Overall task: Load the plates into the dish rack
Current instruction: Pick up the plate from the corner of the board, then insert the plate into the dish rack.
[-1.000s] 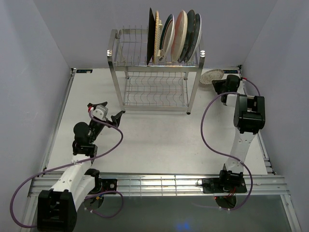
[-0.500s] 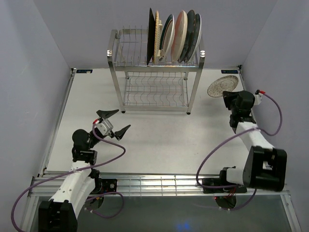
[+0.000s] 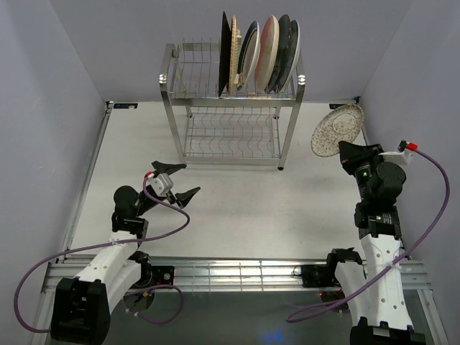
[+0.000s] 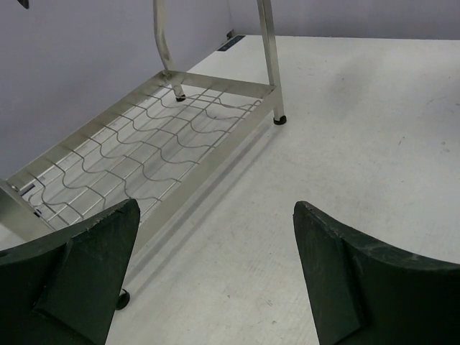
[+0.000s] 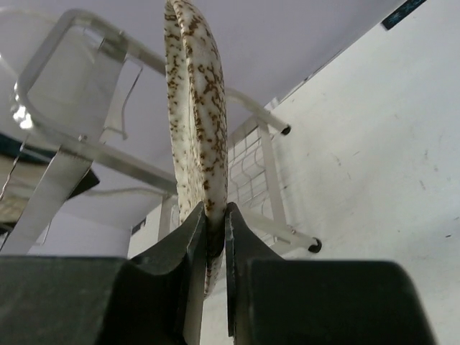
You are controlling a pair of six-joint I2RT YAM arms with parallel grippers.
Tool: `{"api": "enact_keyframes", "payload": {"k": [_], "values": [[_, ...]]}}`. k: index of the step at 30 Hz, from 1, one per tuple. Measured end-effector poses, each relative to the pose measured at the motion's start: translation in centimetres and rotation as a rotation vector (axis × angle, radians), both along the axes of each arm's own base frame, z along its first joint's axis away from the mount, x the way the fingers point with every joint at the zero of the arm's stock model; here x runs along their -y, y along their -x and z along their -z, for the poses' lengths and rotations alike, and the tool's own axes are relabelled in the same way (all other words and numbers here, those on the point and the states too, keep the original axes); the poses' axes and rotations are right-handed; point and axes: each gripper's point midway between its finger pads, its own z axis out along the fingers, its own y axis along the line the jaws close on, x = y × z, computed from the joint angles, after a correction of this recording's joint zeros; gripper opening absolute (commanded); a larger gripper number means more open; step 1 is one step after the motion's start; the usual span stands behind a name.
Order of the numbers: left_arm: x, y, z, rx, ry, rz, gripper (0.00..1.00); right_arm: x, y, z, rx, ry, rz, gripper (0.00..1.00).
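The dish rack [image 3: 230, 108] stands at the back middle of the table, with several plates [image 3: 259, 54] upright at the right end of its upper shelf. My right gripper [image 3: 348, 151] is shut on the rim of a small cream brown-speckled round plate [image 3: 336, 129] and holds it on edge in the air to the right of the rack. In the right wrist view the plate [image 5: 194, 108] rises straight up from between my fingers [image 5: 214, 212], with the rack [image 5: 57, 180] behind it. My left gripper [image 3: 180, 181] is open and empty in front of the rack's lower shelf [image 4: 144, 151].
Grey walls close in the table on the left, back and right. The rack's lower shelf [image 3: 230, 136] holds no plates. A black rubber foot [image 4: 278, 120] marks the rack's near corner. Purple cables loop beside both arms.
My right arm has lifted the speckled plate off the table at the back right and drawn it up and nearer, now held on edge. My left gripper has shifted a little right.
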Motion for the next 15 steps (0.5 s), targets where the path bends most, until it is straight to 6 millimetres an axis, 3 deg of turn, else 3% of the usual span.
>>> {"api": "enact_keyframes", "payload": {"k": [6,15], "values": [[0.8,0.1,-3.2,0.100,0.010,0.000,0.98,-3.7,1.6,-1.0,0.007,0.027,-0.211,0.08],[6.6,4.4,-7.9,0.443,-0.052,0.189,0.98,-7.1,5.4,-3.5,0.102,0.026,-0.401,0.08]]}}
